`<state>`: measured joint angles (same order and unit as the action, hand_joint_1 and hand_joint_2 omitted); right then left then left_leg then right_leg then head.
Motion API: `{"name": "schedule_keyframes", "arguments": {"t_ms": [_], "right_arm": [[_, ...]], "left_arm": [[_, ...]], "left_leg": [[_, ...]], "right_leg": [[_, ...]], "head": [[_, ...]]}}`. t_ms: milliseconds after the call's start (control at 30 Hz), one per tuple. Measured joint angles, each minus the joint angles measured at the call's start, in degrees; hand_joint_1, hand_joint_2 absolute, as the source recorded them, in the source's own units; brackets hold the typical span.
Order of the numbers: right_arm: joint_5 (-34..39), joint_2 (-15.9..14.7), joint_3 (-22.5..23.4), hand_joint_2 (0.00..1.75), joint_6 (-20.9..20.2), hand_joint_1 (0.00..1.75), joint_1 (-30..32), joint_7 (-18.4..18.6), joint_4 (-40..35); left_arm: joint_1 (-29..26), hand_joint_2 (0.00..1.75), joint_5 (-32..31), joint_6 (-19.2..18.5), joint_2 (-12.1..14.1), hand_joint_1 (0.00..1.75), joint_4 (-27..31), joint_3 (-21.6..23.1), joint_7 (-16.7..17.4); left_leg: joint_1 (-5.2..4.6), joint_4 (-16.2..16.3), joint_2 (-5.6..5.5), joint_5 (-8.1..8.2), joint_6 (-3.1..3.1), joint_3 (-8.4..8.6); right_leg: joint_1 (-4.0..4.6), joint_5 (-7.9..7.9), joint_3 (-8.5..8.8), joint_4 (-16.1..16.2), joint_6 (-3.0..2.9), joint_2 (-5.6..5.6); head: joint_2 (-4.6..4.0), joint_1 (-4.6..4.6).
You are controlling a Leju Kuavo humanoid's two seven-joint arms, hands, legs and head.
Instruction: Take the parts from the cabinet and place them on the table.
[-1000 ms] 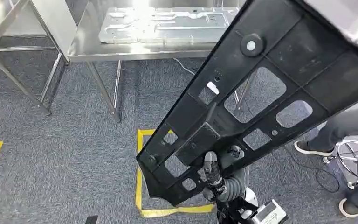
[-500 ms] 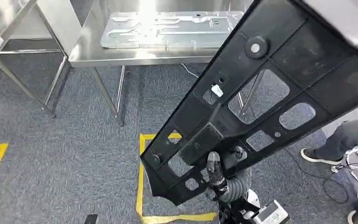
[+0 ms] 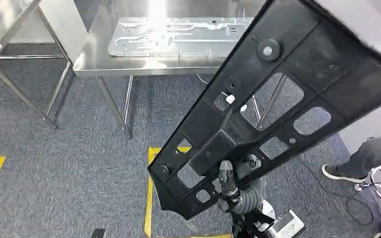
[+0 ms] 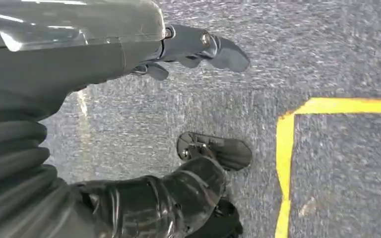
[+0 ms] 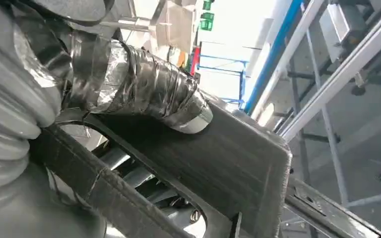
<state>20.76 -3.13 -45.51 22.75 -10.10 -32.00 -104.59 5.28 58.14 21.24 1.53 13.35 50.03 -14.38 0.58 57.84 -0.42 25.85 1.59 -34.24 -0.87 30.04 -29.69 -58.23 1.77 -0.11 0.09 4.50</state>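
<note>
Gripping black part (image 3: 278,99) at its lower end: right robot hand (image 3: 228,186), frame bottom centre | left robot hand (image 4: 198,47) spread, empty | worktop (image 3: 87,57) upper left | risk: long part could swing, striking worktop's edge.

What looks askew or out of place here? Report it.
Nothing is spilled or visibly damaged. The black panel is carried steeply tilted in the right hand, which grips it near its lower end, so most of it overhangs. A silver plate lies flat on the steel table.
</note>
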Motion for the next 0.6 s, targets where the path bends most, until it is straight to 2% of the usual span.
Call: {"name": "schedule_keyframes", "arguments": {"t_ms": [33,100,133,167,200,233,333,367,433,467,500,533,567,600], "right_arm": [[0.0,0.0,0.0,1.75,-0.1,1.75,-0.2,0.0,0.0],[0.0,0.0,0.0,1.75,-0.2,1.75,-0.2,0.0,0.0],[0.0,0.0,0.0,1.75,-0.2,1.75,0.0,0.0,0.0],[0.0,-0.1,0.0,1.75,-0.2,1.75,0.1,0.0,0.1],[0.0,-0.1,0.0,1.75,-0.2,1.75,0.1,0.0,0.2],[0.0,-0.1,0.0,1.75,-0.2,1.75,0.1,0.0,0.2],[0.0,-0.1,0.0,1.75,-0.2,1.75,0.1,0.0,0.2],[0.0,-0.1,0.0,1.75,-0.3,1.75,0.1,0.0,0.2],[0.0,-0.1,0.0,1.75,-0.3,1.75,0.1,0.0,0.2],[0.1,-0.1,0.0,1.75,-0.3,1.75,0.1,-0.1,0.3],[0.1,0.0,0.0,1.75,-0.1,1.75,0.2,-0.5,0.3],[0.0,0.0,0.0,1.75,-0.1,1.75,0.2,-0.6,0.3],[0.0,0.1,0.0,1.75,-0.1,1.75,0.3,-0.7,0.3],[0.0,0.2,0.0,1.75,-0.1,1.75,0.2,-0.7,0.3]], "left_arm": [[0.1,1.75,0.0,0.0,0.0,0.00,0.0,0.0,0.0],[0.2,1.75,0.0,0.0,0.0,0.00,0.0,0.0,0.0],[0.2,1.75,0.0,0.0,0.1,0.00,0.0,0.0,0.0],[0.2,1.75,0.0,0.0,0.1,0.00,0.0,0.0,0.0],[0.1,1.75,0.0,-0.1,0.1,0.00,0.0,0.0,0.1],[0.1,1.75,0.0,-0.1,0.1,0.00,0.0,0.0,0.1],[0.1,1.75,0.0,-0.1,0.1,0.00,0.0,0.0,0.1],[0.1,1.75,0.0,-0.1,0.1,0.00,0.0,0.0,0.1],[0.1,1.75,0.0,-0.1,0.1,0.00,0.0,0.0,0.1],[0.0,1.75,0.0,-0.2,0.1,0.00,0.0,0.0,0.3],[0.3,1.75,-0.1,-0.2,0.1,0.00,0.0,0.0,0.4],[0.3,1.75,-0.1,-0.2,0.1,0.00,0.0,0.0,0.5],[0.4,1.75,-0.1,-0.2,0.2,0.00,0.0,0.0,0.5],[0.4,1.75,-0.1,-0.2,0.2,0.00,0.0,0.0,0.5]], "left_leg": [[0.01,-0.1,0.06,0.32,0.50,0.37],[-0.07,-0.1,0.10,0.74,0.97,0.84],[-0.09,-0.1,0.09,1.05,1.05,1.06],[-0.09,0.0,0.03,1.46,1.01,1.43],[-0.08,0.0,-0.04,1.91,0.94,1.96],[-0.07,0.0,-0.06,2.03,0.90,2.11],[-0.07,0.0,-0.07,2.06,0.89,2.15],[-0.06,0.1,-0.08,2.15,0.87,2.27],[-0.05,0.1,-0.12,2.48,0.77,2.74],[-0.01,0.3,-0.19,3.94,0.05,3.56],[-0.22,-0.1,-0.35,4.65,-1.10,4.30],[-0.22,-0.3,-0.29,4.80,-1.41,4.58],[-0.13,-0.2,-0.22,5.32,-1.70,5.00],[-0.07,1.7,-0.02,6.07,-1.99,4.40]], "right_leg": [[0.14,1.20,-1.24,-2.6,0.07,0.03],[0.12,4.84,-6.74,-11.8,0.23,0.03],[0.08,5.93,-9.54,-16.0,0.32,0.04],[0.07,5.49,-11.72,-18.2,0.41,0.03],[0.00,3.36,-12.02,-17.0,0.43,0.03],[-0.03,2.71,-11.86,-16.3,0.42,0.03],[-0.04,2.53,-11.81,-16.1,0.42,0.03],[-0.07,1.99,-11.63,-15.5,0.41,0.02],[-0.19,-0.17,-10.63,-12.7,0.37,0.02],[-0.29,-5.39,-6.34,-2.0,0.04,0.06],[0.31,-4.32,-5.64,-1.4,-0.96,0.32],[0.24,-4.30,-5.55,-1.2,-1.34,0.40],[-0.27,-4.27,-4.91,-0.7,-1.75,0.38],[-0.25,-3.98,-4.42,-0.5,-2.15,0.31]], "head": [[0.00,-0.30],[0.00,-0.39],[0.00,-0.42],[0.00,-0.41],[0.00,-0.44],[0.00,-0.44],[0.00,-0.44],[0.00,-0.44],[0.00,-0.44],[0.00,-0.48],[0.00,-0.48],[0.00,-0.50],[0.00,-0.37],[0.00,-0.16]]}}
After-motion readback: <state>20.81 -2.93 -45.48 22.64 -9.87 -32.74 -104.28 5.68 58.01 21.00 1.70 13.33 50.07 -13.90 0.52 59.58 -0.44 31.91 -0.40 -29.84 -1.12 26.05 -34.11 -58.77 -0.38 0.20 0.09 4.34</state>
